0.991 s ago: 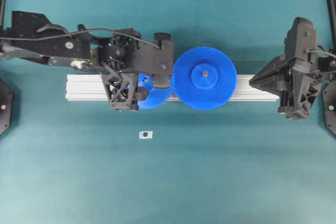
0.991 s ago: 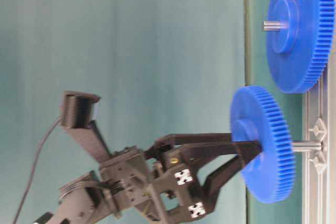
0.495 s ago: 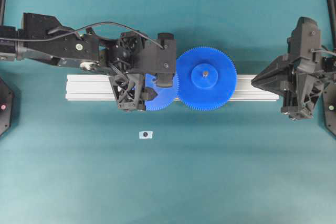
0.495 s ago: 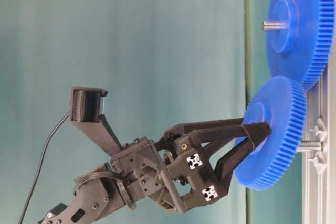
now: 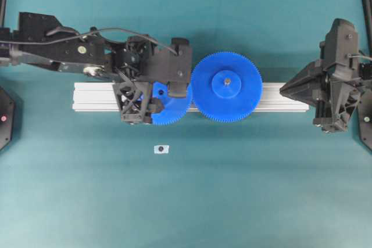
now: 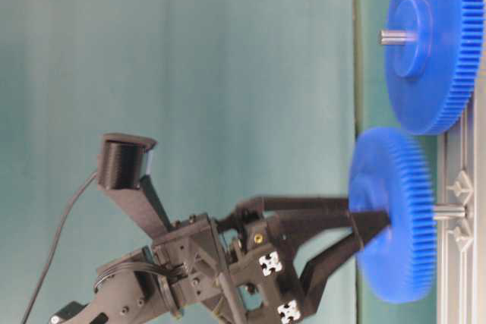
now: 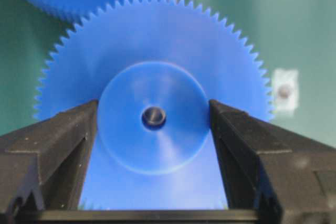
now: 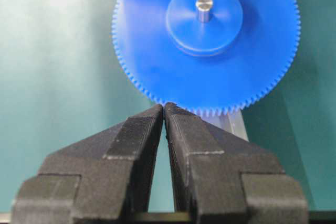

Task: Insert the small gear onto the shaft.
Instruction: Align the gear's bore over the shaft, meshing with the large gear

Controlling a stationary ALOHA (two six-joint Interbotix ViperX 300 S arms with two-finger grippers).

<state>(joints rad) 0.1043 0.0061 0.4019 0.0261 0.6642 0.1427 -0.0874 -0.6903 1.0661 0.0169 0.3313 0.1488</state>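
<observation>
Small gear gripped by its raised hub between both fingers of left tool, over the rail on the green table. Shaft partly through the centre hole, its grey tip seen in the bore from the wrist view. Gear not yet down against the rail. Teeth just beside those of large gear; touching or not, cannot tell. Right tool pinched shut on nothing, near the rail's right end, well apart from both gears. Small silvery piece lying alone on the table in front of the rail.
</observation>
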